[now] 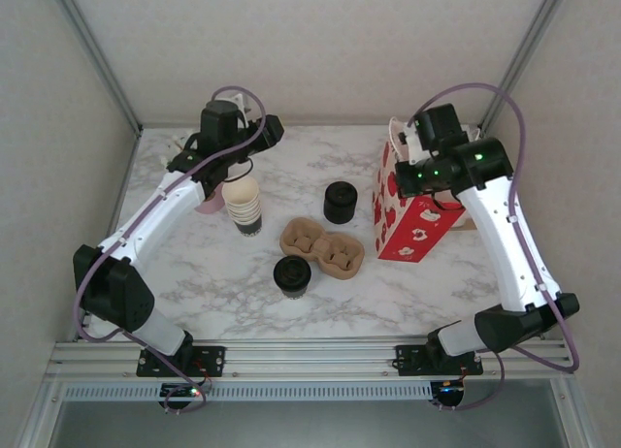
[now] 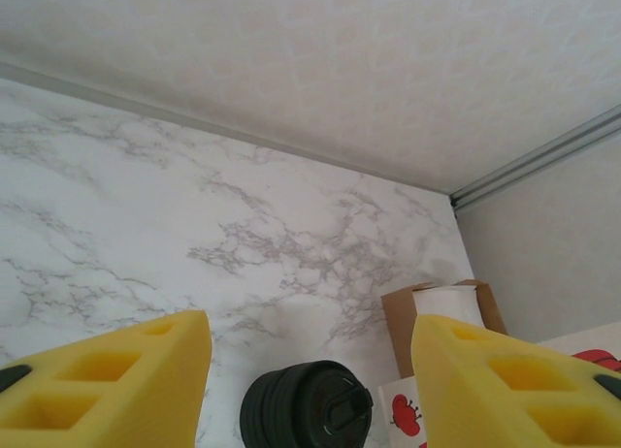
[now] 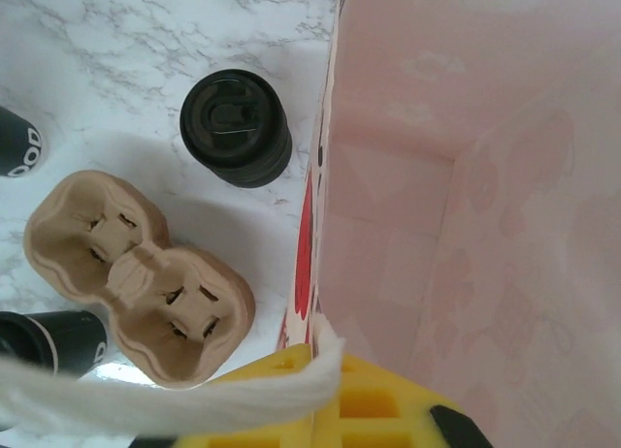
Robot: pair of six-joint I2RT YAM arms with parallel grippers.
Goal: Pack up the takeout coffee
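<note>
Right gripper (image 3: 315,366): clenched on the rim of the bag (image 1: 408,225), far right. Left gripper (image 2: 306,332): released, empty, far left above the cups (image 1: 244,204). Coffee (image 1: 292,275): upright on the table (image 1: 213,273), just near-left of the carrier (image 1: 323,244), well apart from both grippers

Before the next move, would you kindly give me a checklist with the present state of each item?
1. Coffee upright, lid on: ok.
2. Both pockets of the carrier empty: ok.
3. Left gripper open, nothing between its fingers: ok.
4. Left gripper lined up over the coffee: not ok; it is at the cup stack, farther back.
5. Right gripper shut on the rim of the bag: ok.
6. Bag mouth open: ok; whether its bottom is free, cannot tell.
</note>
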